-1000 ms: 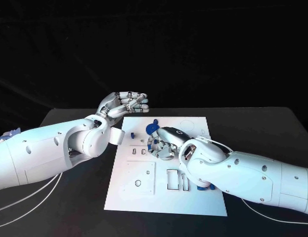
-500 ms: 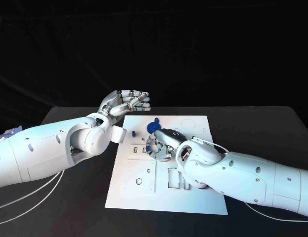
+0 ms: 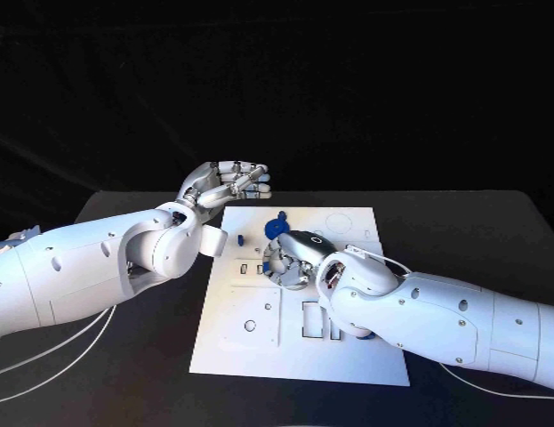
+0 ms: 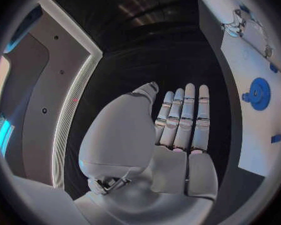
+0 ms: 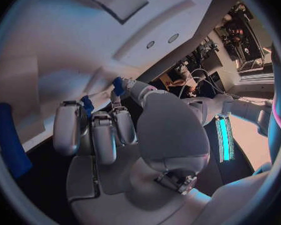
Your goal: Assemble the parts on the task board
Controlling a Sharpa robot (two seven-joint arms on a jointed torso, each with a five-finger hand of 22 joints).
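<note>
The white task board (image 3: 244, 347) lies in the middle of the black table. My right hand (image 3: 291, 259) hovers over the board's middle, fingers curled down. It pinches a small blue part (image 5: 87, 105) between its fingertips above the board (image 5: 65, 40). A blue gear (image 3: 274, 229) stands just beyond that hand, also seen from the left wrist as the gear (image 4: 259, 93). My left hand (image 3: 229, 183) hovers off the board's far left corner. Its fingers (image 4: 184, 117) lie straight side by side and hold nothing.
A small blue peg (image 3: 239, 240) sits near the board's left edge. Another blue piece (image 3: 361, 336) peeks out beside my right forearm. A long blue piece (image 5: 9, 145) lies next to the right hand. White cables (image 3: 46, 356) trail over the table's near left.
My right hand and forearm have edged slightly left over the board. The left hand has hardly moved.
</note>
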